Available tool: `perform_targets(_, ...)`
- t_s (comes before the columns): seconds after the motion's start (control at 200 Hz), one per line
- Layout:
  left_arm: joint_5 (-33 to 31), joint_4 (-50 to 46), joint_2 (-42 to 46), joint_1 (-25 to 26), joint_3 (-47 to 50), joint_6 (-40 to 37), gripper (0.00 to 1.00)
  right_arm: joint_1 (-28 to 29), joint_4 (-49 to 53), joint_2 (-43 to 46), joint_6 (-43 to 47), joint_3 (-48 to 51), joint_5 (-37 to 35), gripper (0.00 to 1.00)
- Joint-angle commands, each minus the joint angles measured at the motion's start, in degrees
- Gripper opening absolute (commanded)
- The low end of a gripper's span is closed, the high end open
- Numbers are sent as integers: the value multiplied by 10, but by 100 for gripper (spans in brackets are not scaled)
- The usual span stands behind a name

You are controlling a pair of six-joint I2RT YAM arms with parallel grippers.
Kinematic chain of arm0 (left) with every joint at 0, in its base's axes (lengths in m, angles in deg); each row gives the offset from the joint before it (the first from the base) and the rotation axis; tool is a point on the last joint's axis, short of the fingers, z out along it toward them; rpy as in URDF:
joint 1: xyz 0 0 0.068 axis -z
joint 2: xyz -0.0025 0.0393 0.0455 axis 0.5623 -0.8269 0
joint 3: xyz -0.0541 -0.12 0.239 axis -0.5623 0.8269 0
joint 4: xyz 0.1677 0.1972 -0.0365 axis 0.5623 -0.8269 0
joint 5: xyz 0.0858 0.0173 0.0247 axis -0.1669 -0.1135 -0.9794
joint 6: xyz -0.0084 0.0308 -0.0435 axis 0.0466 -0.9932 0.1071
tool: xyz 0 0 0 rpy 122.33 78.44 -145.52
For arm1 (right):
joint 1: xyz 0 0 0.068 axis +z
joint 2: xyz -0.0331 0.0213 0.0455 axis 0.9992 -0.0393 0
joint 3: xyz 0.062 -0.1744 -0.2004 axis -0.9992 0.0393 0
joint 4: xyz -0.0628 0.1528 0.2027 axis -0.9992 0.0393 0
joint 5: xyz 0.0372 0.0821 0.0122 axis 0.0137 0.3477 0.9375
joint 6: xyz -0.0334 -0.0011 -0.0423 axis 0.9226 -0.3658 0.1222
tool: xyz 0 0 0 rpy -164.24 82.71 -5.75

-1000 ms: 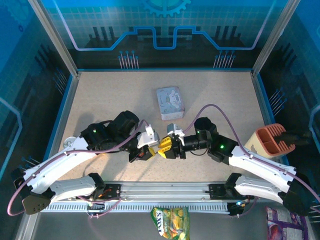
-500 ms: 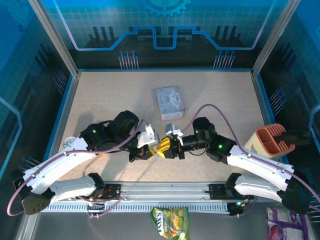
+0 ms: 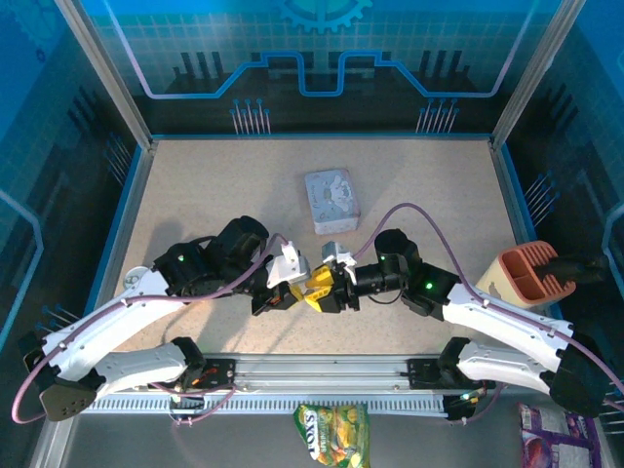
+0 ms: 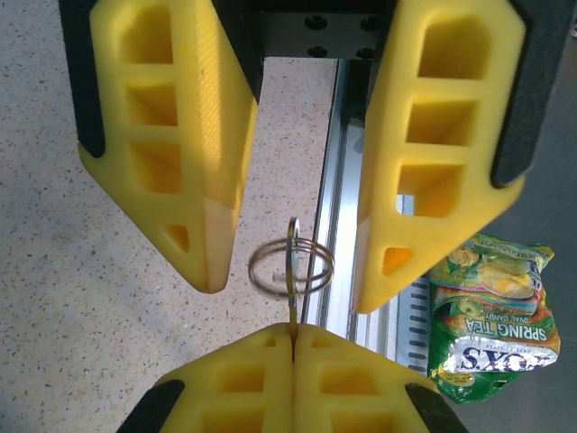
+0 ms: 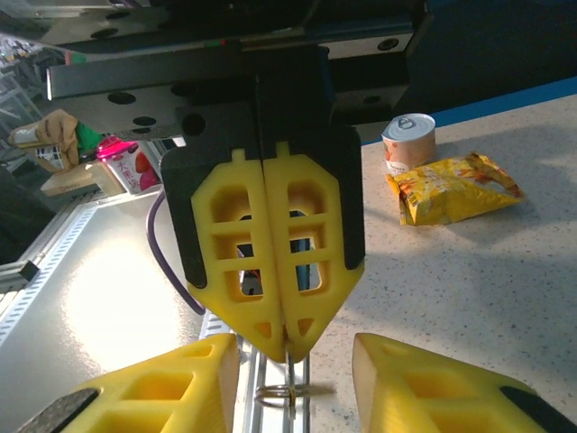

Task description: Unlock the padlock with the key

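The left gripper (image 4: pixel 293 336) is clamped tight on the key (image 4: pixel 293 234), while the right gripper (image 5: pixel 293 354) stands parted on either side of the key ring (image 4: pixel 263 271).

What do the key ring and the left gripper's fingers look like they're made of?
Key ring: thin silver metal wire, shiny. Left gripper fingers, shut on the key: yellow plastic, matte, with moulded hollow cells; possibly printed, hard to tell.

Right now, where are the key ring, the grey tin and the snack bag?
key ring (image 4: pixel 291 264): left wrist view, where loops cross
grey tin (image 3: pixel 331 200): top view, lid centre
snack bag (image 3: pixel 332 434): top view, bag's middle
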Motion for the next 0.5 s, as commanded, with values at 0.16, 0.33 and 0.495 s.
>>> perform_targets(0.16, -1, 6, 14, 3, 15, -10, 0, 7, 16, -3, 2, -12, -9, 26)
perform_targets(0.33, -2, 6, 18, 3, 20, -10, 0, 8, 14, -2, 2, -9, -2, 16)
perform_targets(0.495, -6, 7, 20, 3, 21, -9, 0, 8, 11, -9, -4, -9, 9, 10)
